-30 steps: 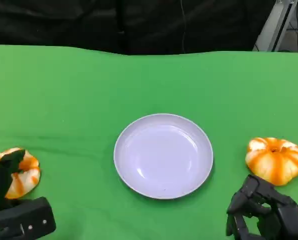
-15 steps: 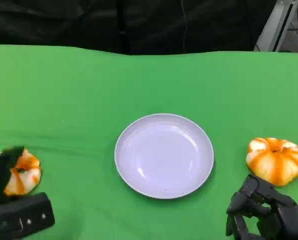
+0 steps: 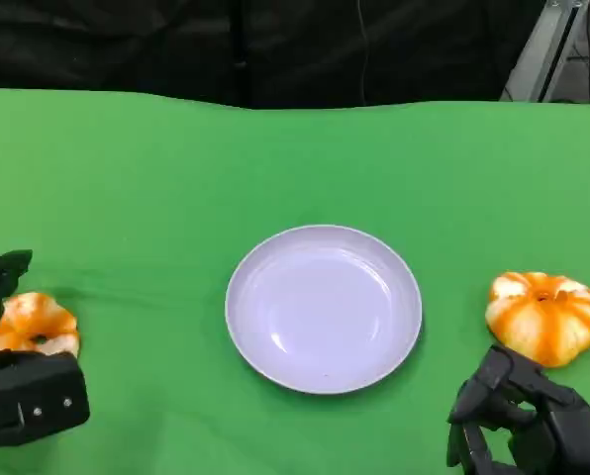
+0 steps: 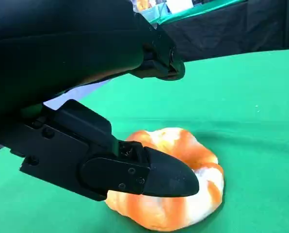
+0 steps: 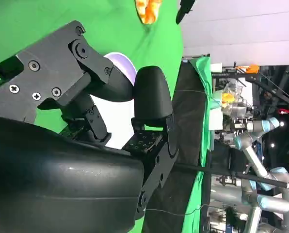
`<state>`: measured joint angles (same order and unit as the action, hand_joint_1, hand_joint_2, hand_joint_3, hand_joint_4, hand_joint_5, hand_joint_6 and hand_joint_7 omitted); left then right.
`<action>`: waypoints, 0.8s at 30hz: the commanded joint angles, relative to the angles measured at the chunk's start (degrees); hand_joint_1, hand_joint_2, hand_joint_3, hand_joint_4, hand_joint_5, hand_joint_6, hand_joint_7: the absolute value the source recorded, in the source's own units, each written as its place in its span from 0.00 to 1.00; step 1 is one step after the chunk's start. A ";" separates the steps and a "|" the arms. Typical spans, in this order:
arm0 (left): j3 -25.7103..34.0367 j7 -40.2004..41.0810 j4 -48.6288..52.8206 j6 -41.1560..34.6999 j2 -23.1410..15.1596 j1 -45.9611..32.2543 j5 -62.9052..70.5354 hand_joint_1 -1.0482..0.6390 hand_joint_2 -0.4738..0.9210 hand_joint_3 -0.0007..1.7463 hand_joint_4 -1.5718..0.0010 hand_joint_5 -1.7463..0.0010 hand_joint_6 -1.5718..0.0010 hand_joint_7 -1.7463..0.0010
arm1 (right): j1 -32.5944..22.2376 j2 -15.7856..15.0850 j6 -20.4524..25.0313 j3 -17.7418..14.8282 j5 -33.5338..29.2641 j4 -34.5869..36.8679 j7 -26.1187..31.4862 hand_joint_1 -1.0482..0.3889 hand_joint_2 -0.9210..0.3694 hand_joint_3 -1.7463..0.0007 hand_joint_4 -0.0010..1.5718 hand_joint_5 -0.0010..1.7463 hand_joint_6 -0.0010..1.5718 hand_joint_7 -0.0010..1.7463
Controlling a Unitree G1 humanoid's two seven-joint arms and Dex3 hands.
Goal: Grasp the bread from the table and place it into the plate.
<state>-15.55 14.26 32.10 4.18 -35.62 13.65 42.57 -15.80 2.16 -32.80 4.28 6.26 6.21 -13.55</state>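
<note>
Two orange-and-white pumpkin-shaped breads lie on the green table [image 3: 176, 178]. The left bread [image 3: 33, 322] sits at the left edge, with my left hand [image 3: 13, 386] right beside it and one finger raised above it. In the left wrist view the bread [image 4: 183, 199] lies behind a low finger [image 4: 144, 174], the other fingers [image 4: 154, 65] spread well above it and nothing gripped. The right bread [image 3: 544, 317] rests just beyond my right hand [image 3: 528, 421], whose fingers curl in on nothing. The lavender plate [image 3: 275, 356] stands in the middle with nothing in it.
Black drapes back the table's far edge, and a metal frame [image 3: 557, 45] stands at the far right. In the right wrist view, past my curled fingers [image 5: 152, 97], are the plate [image 5: 121, 60] and the left bread [image 5: 147, 10].
My left hand has shifted left and its fingers have lifted, still spread, above the left bread, which now sits a little farther from me. The right hand has not moved.
</note>
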 commanded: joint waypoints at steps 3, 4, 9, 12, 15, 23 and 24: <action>1.13 -2.17 0.78 -2.86 -0.60 0.68 -1.24 0.03 1.00 0.20 1.00 1.00 0.83 1.00 | -0.29 -0.39 0.23 -0.33 0.25 -0.51 0.49 0.62 0.32 0.27 0.53 1.00 0.48 0.89; 1.15 -2.50 1.18 -3.26 -0.39 0.97 -1.44 0.04 1.00 0.20 1.00 1.00 0.83 1.00 | -0.30 -0.39 0.21 -0.33 0.23 -0.53 0.53 0.62 0.32 0.27 0.53 1.00 0.48 0.89; 0.48 -2.42 7.21 -3.02 0.75 3.92 -2.94 0.03 1.00 0.21 1.00 1.00 0.83 1.00 | -0.18 -0.30 -0.24 -0.37 0.34 -0.23 0.52 0.63 0.32 0.27 0.53 1.00 0.48 0.90; 0.89 -2.80 11.46 -2.75 2.09 6.00 -4.84 0.02 1.00 0.22 1.00 1.00 0.83 1.00 | -0.17 -0.34 -0.04 -0.33 0.51 -0.26 0.40 0.62 0.32 0.27 0.53 1.00 0.48 0.90; 1.07 -2.44 16.94 -2.81 3.91 8.59 -6.83 0.02 1.00 0.22 0.99 0.99 0.82 0.99 | -0.26 -0.31 0.28 -0.27 0.56 -0.55 0.46 0.62 0.32 0.27 0.53 1.00 0.48 0.90; 1.27 -2.86 25.95 -2.65 6.38 12.51 -9.96 0.02 1.00 0.23 0.98 0.99 0.82 1.00 | -0.54 -0.26 0.59 -0.12 0.39 -1.03 0.67 0.63 0.31 0.26 0.53 1.00 0.48 0.89; 1.20 -2.89 26.92 -2.58 6.59 12.95 -10.36 0.02 1.00 0.23 0.98 0.99 0.82 1.00 | -0.57 -0.26 0.62 -0.10 0.38 -1.08 0.70 0.63 0.31 0.26 0.53 1.00 0.48 0.89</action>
<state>-14.91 12.00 56.14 2.03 -29.48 25.22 33.45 -16.00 2.16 -32.61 4.48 6.25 5.79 -13.21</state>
